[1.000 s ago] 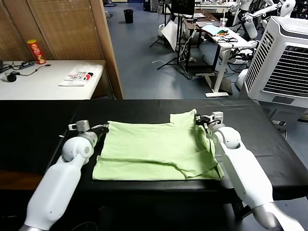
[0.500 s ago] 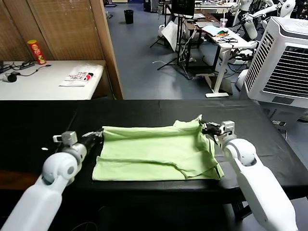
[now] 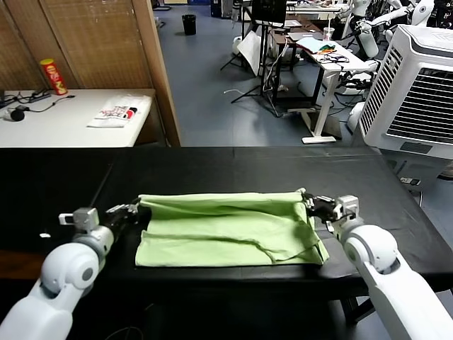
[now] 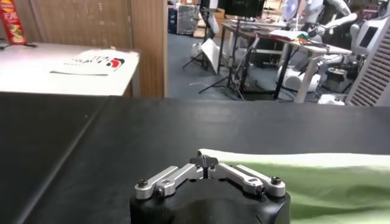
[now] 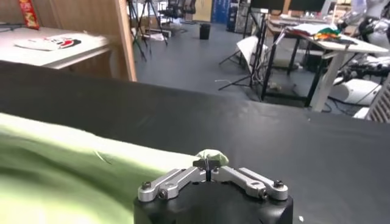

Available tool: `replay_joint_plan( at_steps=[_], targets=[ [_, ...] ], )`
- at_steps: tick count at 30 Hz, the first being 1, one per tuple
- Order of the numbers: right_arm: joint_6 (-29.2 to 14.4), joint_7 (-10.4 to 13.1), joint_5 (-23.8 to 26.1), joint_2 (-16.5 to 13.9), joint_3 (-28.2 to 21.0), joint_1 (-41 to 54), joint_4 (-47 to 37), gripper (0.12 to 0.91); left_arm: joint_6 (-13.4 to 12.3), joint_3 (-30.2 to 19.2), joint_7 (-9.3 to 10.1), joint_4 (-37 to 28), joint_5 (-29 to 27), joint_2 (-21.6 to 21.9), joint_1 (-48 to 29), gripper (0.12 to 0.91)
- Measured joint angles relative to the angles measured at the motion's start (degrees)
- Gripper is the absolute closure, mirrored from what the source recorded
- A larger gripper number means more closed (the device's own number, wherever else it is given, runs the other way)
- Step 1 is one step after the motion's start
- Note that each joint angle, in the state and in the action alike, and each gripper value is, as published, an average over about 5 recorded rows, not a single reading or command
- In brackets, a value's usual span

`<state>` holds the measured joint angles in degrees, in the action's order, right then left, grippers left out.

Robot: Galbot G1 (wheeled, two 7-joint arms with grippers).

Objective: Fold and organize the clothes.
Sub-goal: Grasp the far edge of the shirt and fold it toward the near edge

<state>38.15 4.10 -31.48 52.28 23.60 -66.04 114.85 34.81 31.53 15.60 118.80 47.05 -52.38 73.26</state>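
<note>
Both tools (image 3: 133, 208) (image 3: 308, 202) pulled shirt (image 3: 226, 230) edge nearer, clamped on corners; black table (image 3: 233, 166) around.

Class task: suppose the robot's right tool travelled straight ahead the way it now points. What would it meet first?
The right tool, shut on the pale green thin-fabric shirt, faces bare black tabletop. Nothing stands in its way there, though depth is uncertain.

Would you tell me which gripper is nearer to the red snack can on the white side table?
Left. The left gripper, shut on the shirt at its left far corner, lies on the side of the can; the right gripper pinches the opposite corner, farther away.
</note>
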Motion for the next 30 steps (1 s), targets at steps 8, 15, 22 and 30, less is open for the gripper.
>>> replay_joint_plan(
  at_steps=[8, 15, 22, 30],
  targets=[
    [2.39, -0.14, 3.52, 0.16, 1.70, -7.14, 3.46, 0.903, 1.17, 2.15, -0.18, 3.79, -2.08, 0.63, 5.75, 0.905],
    [2.35, -0.17, 4.06, 1.64, 1.41, -8.56, 2.77, 0.903, 1.99, 2.44, -1.07, 3.77, -5.91, -0.86, 10.30, 0.905],
    [0.18, -2.02, 2.30, 2.02, 2.47, -8.97, 3.00, 0.870, 4.31, 1.97, -1.89, 3.87, -6.95, -2.62, 12.43, 0.882],
    [-0.75, -2.26, -1.24, 1.31, 7.45, -10.84, 5.80, 0.461, 5.40, 3.51, -1.89, 6.57, -5.34, -2.01, 14.07, 0.480]
  ],
)
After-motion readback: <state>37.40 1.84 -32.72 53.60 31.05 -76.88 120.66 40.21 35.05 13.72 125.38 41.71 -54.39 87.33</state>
